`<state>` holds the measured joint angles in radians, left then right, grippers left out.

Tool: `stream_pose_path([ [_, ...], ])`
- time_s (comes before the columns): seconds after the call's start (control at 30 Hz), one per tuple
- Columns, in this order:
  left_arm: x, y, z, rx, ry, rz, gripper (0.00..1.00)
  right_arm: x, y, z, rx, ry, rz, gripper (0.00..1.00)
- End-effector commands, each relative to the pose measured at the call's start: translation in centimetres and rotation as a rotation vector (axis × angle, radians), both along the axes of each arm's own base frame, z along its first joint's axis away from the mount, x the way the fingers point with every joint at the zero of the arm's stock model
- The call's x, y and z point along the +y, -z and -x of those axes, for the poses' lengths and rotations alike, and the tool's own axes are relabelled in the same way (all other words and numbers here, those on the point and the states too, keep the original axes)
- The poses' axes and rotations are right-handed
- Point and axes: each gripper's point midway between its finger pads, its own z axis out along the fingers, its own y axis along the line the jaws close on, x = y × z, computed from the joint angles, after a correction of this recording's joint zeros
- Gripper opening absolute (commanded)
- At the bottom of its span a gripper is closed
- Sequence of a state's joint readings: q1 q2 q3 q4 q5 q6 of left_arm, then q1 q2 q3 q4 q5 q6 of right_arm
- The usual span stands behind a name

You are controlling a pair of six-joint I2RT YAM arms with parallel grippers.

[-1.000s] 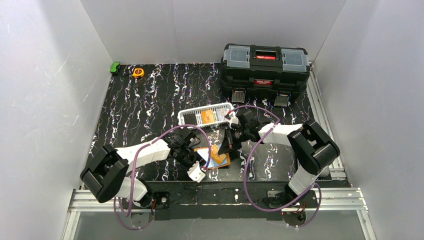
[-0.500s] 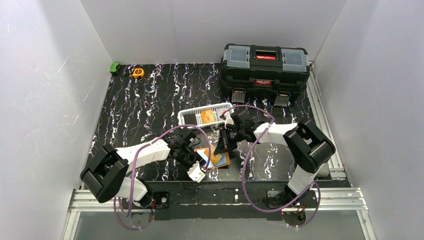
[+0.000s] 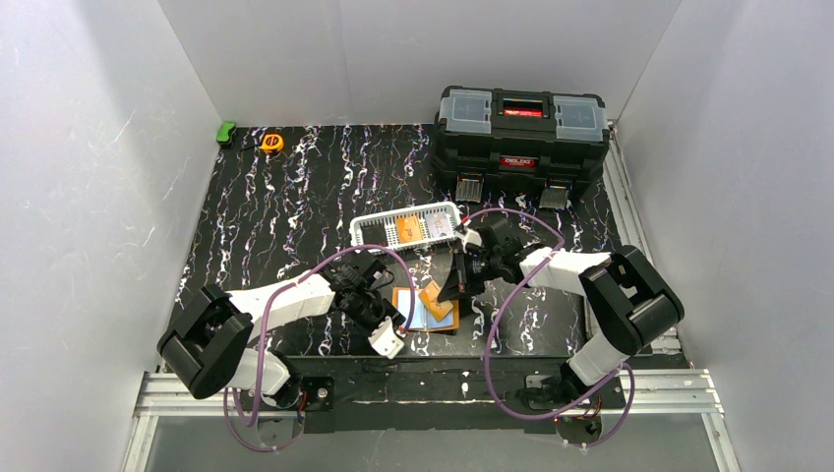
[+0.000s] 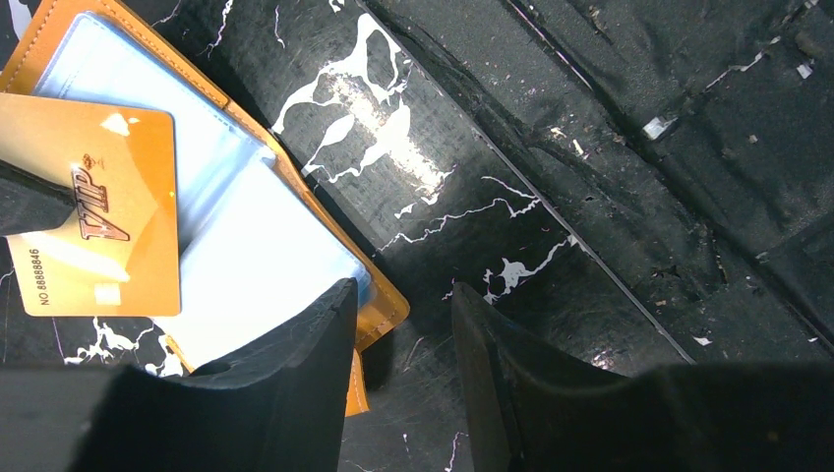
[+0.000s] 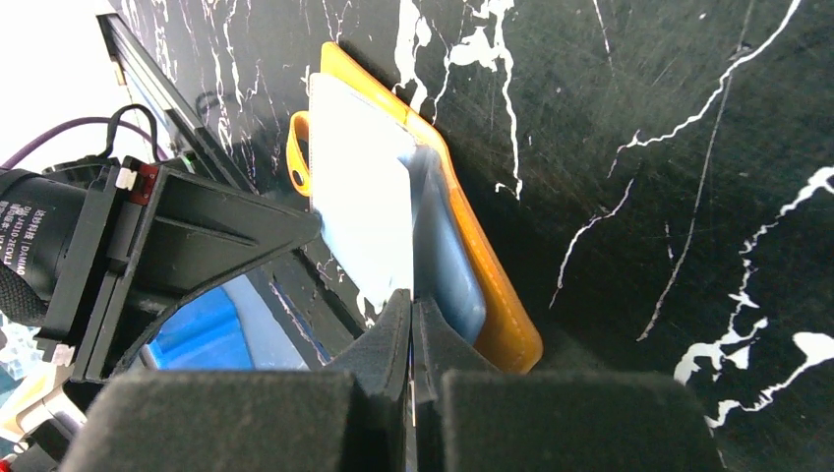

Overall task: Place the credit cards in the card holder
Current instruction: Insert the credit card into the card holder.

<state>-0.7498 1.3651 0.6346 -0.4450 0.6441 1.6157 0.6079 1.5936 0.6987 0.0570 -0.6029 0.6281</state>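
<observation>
Left wrist cam: the orange card (image 4: 93, 231) reads "VIP" w/ "NO 8888846" along one edge. It hangs tilted over the pale blue pockets of the open card holder (image 4: 256, 265). One side of it is pinched by the right gripper (image 5: 411, 305), fingers pressed tight together on it.

The left gripper (image 4: 403, 344) is partly spread, and the holder's near corner sits in the gap. Can't tell if either finger actually touches it.

The holder lies open on the black marbled table (image 4: 610, 147), w/ its snap tab (image 5: 295, 147) poking out toward the left arm's side.

Just behind the holder is a white basket (image 3: 356, 234) w/ more cards (image 3: 405, 230), one orange, one pale, one dark. Further back is a black toolbox (image 3: 519, 138) w/ red labels, text too small to read. Far back-left of the holder are a yellow tape measure (image 3: 271, 143) and a green thing (image 3: 226, 132).

In the top view the right wrist covers the holder's far right corner.
</observation>
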Motion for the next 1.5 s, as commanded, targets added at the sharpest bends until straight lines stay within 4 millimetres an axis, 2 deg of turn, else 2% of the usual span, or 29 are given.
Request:
stream_pose_path([
  [0.0, 1.8, 1.8, 1.6, 0.055, 0.004, -0.080, 0.39, 0.1, -0.5, 0.4, -0.013, -0.026, -0.036, 0.01],
  [0.2, 1.7, 1.7, 1.5, 0.055, 0.001, -0.078, 0.39, 0.7, -0.7, 0.4, 0.002, -0.052, -0.068, 0.01],
  [0.33, 1.8, 1.9, 1.4, 0.041, 0.013, -0.086, 0.39, 0.7, -1.6, 0.9, 0.002, -0.069, -0.081, 0.01],
  [0.43, 2.0, 1.8, 0.4, -0.003, 0.010, -0.104, 0.37, 0.5, -2.5, 0.9, -0.013, -0.077, -0.085, 0.01],
  [0.57, 1.6, 0.6, -1.4, -0.025, -0.036, -0.109, 0.35, 0.3, -3.1, 1.0, -0.014, -0.078, -0.090, 0.01],
  [0.73, 1.6, 0.7, -1.2, -0.025, -0.014, -0.107, 0.35, 0.2, -3.8, 1.2, -0.027, -0.080, -0.102, 0.01],
  [1.07, 1.5, 0.5, -0.4, 0.023, -0.002, -0.101, 0.35, -1.1, -2.2, 2.0, 0.018, -0.051, -0.051, 0.01],
  [1.47, 1.1, 0.3, 0.2, 0.041, 0.005, -0.088, 0.35, -1.0, -1.4, 1.6, 0.048, -0.044, -0.020, 0.01],
])
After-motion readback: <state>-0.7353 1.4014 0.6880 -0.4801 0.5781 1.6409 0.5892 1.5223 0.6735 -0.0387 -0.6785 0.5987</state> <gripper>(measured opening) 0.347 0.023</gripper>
